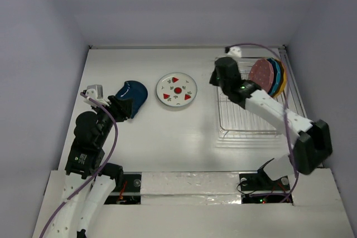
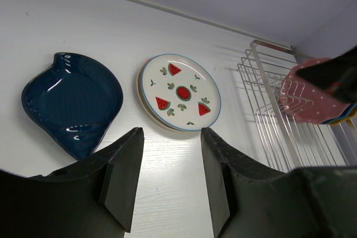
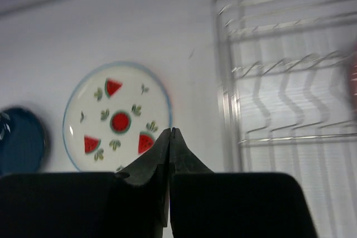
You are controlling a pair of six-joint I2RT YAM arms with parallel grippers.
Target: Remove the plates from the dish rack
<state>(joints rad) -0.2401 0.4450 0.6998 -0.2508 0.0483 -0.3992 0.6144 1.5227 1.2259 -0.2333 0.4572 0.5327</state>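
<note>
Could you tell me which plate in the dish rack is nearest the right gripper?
The pink dotted plate: it stands leftmost in the dish rack, toward the right gripper, with the blue plate and yellow plate behind it.

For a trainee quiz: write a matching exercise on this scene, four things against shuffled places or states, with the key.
Things:
1. dark blue plate
2. watermelon plate
3. pink dotted plate
4. right arm's fingers

Places or states:
A. upright in the dish rack
B. pressed shut
C. flat on the table, middle
D. on the table, by the left arm's fingers

Pairs: 1-D, 2-C, 3-A, 4-B.
</note>
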